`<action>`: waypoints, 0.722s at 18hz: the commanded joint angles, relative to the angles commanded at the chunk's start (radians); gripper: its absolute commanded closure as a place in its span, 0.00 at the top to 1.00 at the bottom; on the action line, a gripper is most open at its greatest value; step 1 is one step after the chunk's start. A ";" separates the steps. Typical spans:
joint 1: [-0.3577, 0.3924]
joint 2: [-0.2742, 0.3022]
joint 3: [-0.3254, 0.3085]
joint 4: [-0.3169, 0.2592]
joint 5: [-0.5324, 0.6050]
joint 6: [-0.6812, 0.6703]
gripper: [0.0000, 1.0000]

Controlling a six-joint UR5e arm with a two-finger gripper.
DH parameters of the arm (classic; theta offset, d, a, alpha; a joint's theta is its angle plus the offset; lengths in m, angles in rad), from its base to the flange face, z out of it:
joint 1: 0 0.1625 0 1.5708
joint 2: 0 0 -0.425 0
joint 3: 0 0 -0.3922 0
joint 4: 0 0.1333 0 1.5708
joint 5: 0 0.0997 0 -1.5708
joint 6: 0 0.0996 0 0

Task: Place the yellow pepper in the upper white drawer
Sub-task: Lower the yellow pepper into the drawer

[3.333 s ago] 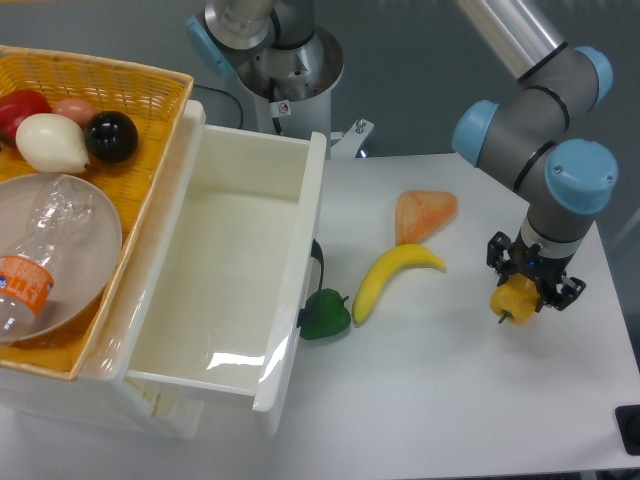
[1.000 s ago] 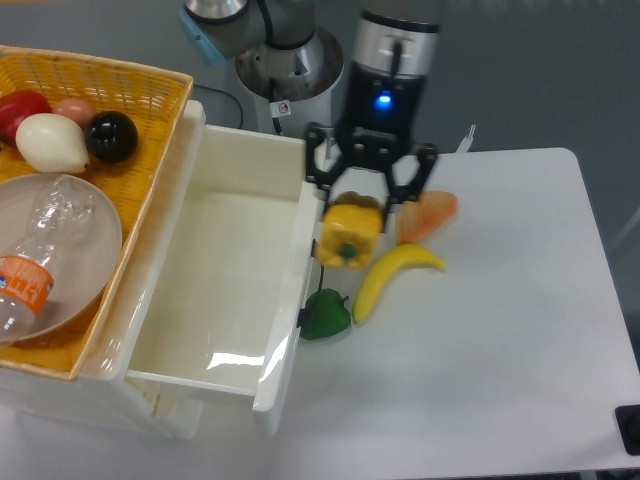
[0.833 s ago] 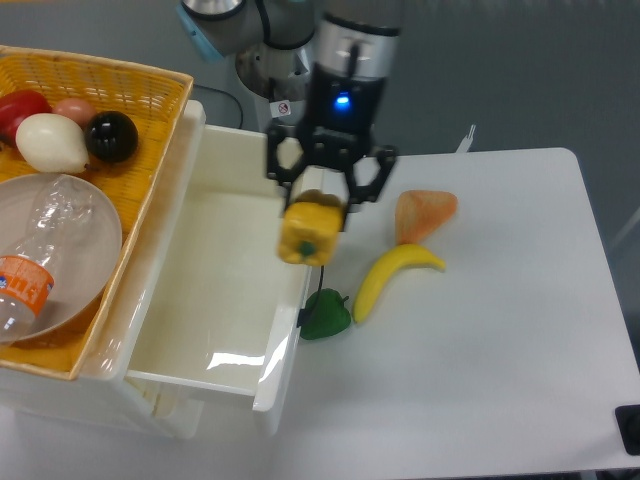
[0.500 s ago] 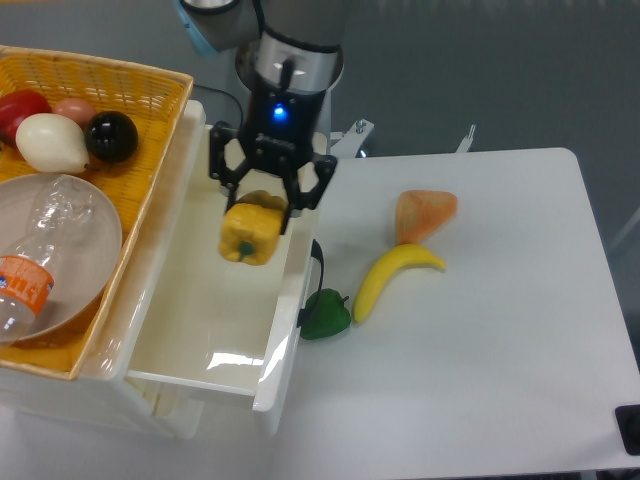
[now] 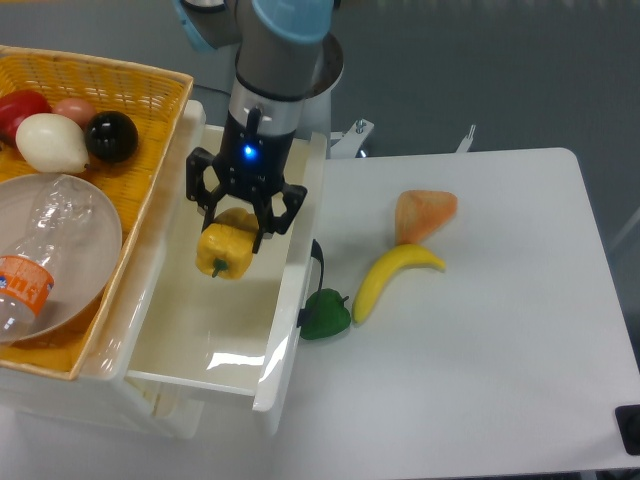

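upper white drawer [image 5: 300, 215]: open top, bare floor | sides: yellow wicker basket [image 5: 150, 90] left, tall walls

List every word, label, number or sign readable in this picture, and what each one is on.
Nothing can be read.
Orange label on the plastic bottle: print too blurred to read.
Small red-and-white sticker on the robot base: too small to read.
The tool, yellow pepper and upper white drawer: no text.
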 joint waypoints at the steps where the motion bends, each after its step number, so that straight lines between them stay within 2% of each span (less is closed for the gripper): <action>1: 0.000 -0.002 0.000 0.000 0.000 -0.002 0.01; 5: -0.002 -0.011 -0.002 0.002 0.002 0.000 0.04; 8: -0.006 -0.015 -0.011 0.002 0.018 0.005 0.11; 13: -0.051 -0.046 -0.011 0.005 0.077 0.005 0.13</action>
